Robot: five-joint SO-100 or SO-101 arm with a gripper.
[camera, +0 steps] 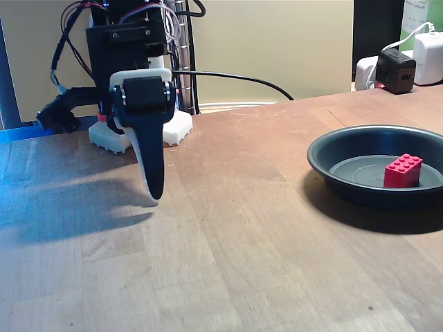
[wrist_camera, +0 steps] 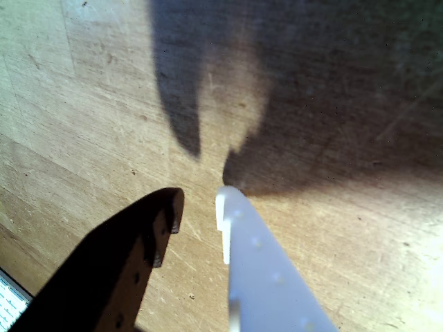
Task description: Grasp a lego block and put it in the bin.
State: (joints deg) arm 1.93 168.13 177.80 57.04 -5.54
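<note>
Small bright red plastic lego block (camera: 403, 171) with studded top sits inside the wide, shallow, round dark grey bin (camera: 339, 173), toward its right side in the fixed view, resting on the flat bottom. Pincer (wrist_camera: 201, 207) hangs well left of the bin, tips pointing down just above the wooden worktop (camera: 263, 242). Wrist view: dark finger (wrist_camera: 118, 277) and white finger (wrist_camera: 266, 277) slightly apart, nothing between them, their shadows on the bare wood.
</note>
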